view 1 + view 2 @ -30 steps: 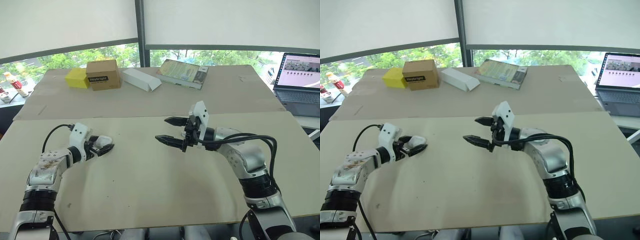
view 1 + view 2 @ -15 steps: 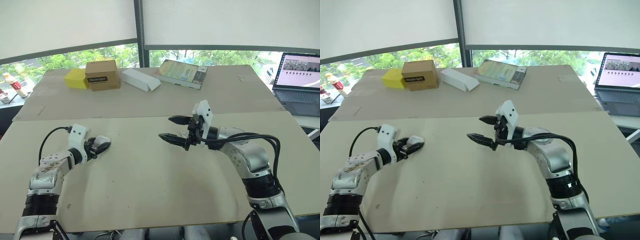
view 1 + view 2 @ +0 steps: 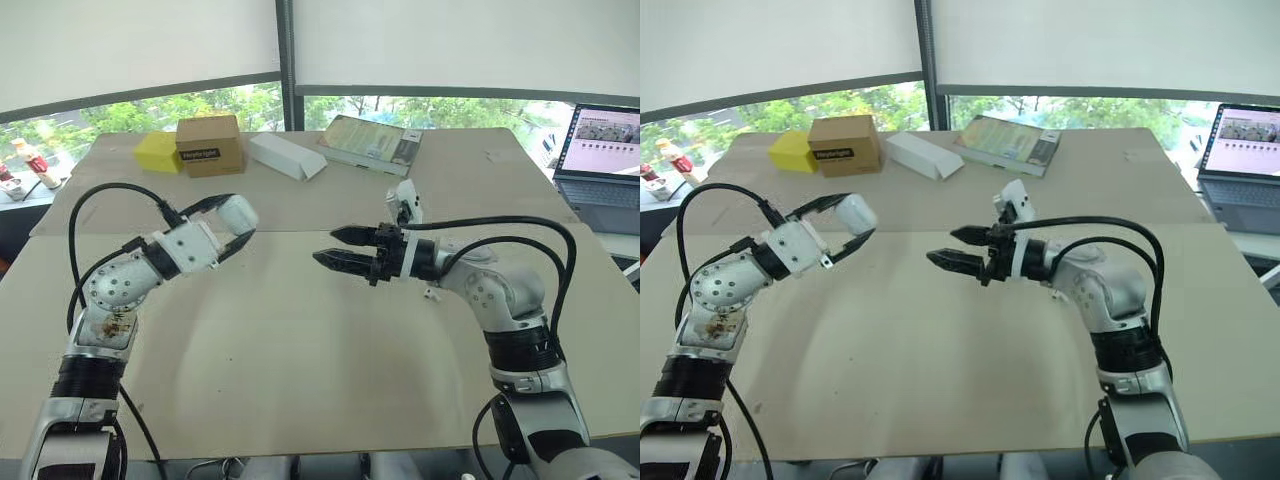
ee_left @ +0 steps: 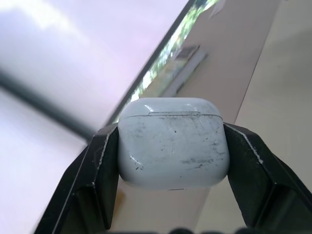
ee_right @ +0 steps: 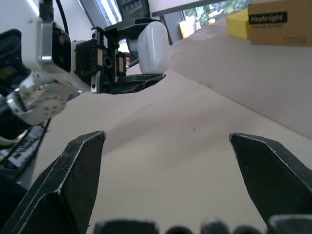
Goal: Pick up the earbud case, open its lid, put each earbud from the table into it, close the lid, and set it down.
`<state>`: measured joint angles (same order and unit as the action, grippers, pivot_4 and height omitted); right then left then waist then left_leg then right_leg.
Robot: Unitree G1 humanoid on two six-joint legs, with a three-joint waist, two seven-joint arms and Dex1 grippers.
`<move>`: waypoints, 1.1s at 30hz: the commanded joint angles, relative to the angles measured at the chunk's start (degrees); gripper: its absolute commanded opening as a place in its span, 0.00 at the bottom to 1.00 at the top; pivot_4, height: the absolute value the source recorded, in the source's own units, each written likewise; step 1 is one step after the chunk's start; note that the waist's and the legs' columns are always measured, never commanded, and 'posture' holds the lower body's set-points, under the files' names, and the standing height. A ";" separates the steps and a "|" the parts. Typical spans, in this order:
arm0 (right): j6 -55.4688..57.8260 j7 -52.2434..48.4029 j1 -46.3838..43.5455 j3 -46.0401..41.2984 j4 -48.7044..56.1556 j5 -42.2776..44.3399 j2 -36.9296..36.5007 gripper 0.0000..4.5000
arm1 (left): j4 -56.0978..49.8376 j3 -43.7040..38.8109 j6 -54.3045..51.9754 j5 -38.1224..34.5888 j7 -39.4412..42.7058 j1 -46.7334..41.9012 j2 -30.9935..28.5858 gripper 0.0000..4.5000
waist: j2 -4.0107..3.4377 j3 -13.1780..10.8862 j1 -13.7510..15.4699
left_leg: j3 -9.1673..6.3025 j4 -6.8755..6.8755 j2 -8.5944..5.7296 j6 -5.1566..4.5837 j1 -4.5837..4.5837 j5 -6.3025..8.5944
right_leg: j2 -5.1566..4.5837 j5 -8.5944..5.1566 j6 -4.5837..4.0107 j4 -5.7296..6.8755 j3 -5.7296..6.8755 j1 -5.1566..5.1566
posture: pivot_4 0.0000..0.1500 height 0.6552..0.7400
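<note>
The left gripper (image 3: 854,222) hangs raised above the table (image 3: 300,370), its two fingers clamped on the sides of the case (image 4: 173,141). The case sits between the fingertips, clear of the tabletop, and its lid seam looks closed in the left wrist view.

The right gripper (image 3: 328,245) hovers facing the left one, fingers spread wide with nothing between them. A bare gap of air and tabletop separates the two grippers. From the right wrist view, the case shows straight ahead between the spread fingers (image 5: 73,165).

Below and in front of both grippers the table is a broad plain surface out to its near edge. Just behind them runs the table's back edge, where it meets the back table (image 3: 470,180); the left gripper hangs about over that seam.

Well beyond the left gripper, on the back table, stand a yellow box (image 3: 158,152), a brown box (image 3: 210,145) and a white box (image 3: 285,157). A book (image 3: 370,145) lies well beyond the right gripper, and a laptop (image 3: 605,150) stands far off to its outer side.

A small white item (image 3: 428,294) lies on the table just under the right forearm, too small to identify.
</note>
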<state>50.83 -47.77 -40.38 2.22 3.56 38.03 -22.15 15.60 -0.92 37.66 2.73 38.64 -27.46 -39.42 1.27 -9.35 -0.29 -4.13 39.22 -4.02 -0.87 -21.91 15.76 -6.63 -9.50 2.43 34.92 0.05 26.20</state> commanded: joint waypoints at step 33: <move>1.64 6.17 -2.61 3.20 0.49 0.27 10.98 0.42 | 11.84 10.45 32.44 5.59 -4.99 -8.66 1.20 0.57 | 0.00 0.00 -1.08 | 0.00 0.10 -0.05 -0.27 -0.10 0.09 | 0.11 0.07 0.12 0.26 0.04 0.05 | 1.00 1.00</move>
<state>53.95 -41.42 -41.93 6.40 2.84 37.35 -11.66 29.49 9.72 68.93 8.92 34.59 -35.90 -37.89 1.27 -9.35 -1.37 -4.13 39.32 -4.08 -1.13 -22.01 15.84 -6.52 -9.43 2.55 35.18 0.09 26.25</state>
